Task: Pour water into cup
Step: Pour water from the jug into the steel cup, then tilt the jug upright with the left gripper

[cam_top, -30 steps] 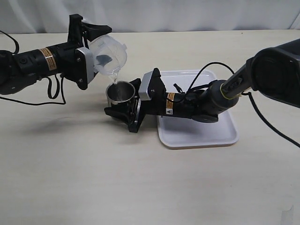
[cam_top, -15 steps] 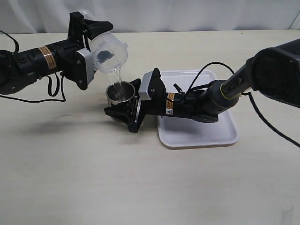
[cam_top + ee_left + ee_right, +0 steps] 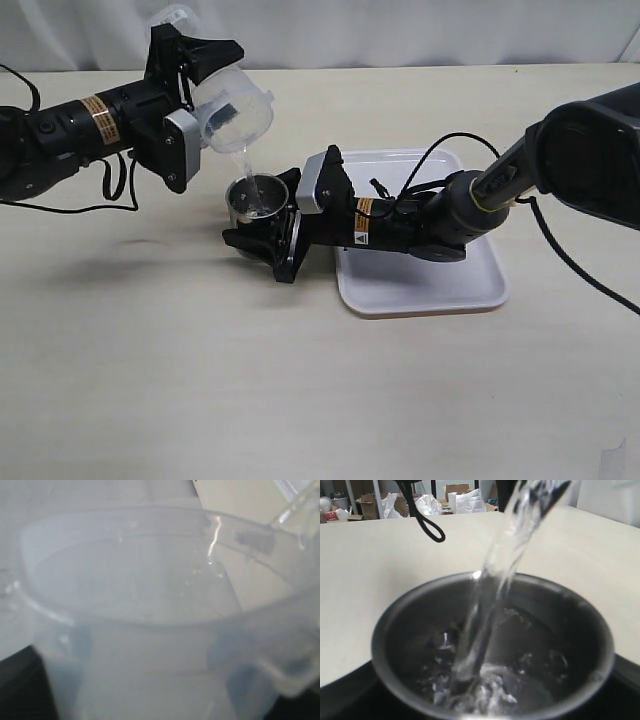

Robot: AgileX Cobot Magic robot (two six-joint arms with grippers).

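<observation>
Orange-yellow stickers (image 3: pixel 98 120) ring the 2 black arms, their print too small to read. The left arm stretches level from the left. The left gripper (image 3: pixel 200 112) is clamped around a tilted clear plastic jug (image 3: pixel 240 112), and a thin water stream (image 3: pixel 247 165) falls from it into the small brushed-steel cup (image 3: pixel 257 197). The cup is just left of the white rectangular tray (image 3: pixel 470 290). The right gripper (image 3: pixel 262 222), reaching left across that tray, is closed on this cup.

Raised exterior; wrist cameras seemingly close-up
</observation>
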